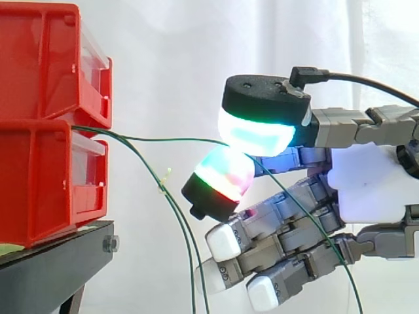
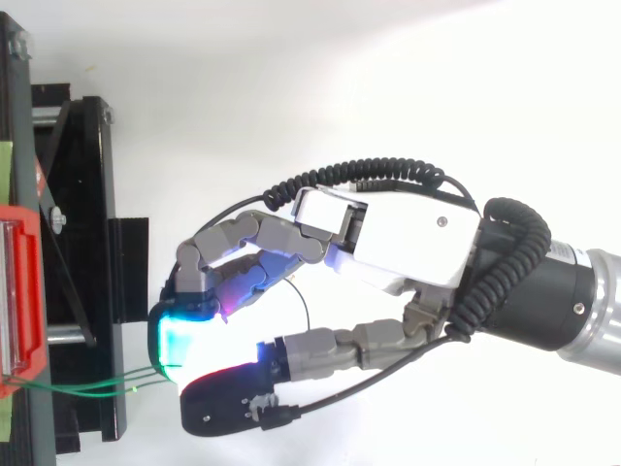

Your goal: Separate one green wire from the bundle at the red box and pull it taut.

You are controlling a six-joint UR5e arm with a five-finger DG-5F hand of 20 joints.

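Green wire (image 1: 177, 139) runs from stacked red bins (image 1: 46, 183) to fingers (image 1: 255, 134) pinching it.

Looking across at a white curtain (image 1: 183, 52) hanging behind the black stand (image 1: 59, 268) and filling all the space to the right of the stand. Noticing soft vertical folds in it, far to the right of the stand. Getting bright, even light, without hard shadows. Seeing a silver bolt (image 1: 110, 244) sitting in the stand's front corner. Looking down from above, finding the stand (image 2: 126, 272) lying along the left edge, with a plain white surface (image 2: 388, 78) spreading to its right and turning slightly greyer close to the stand.
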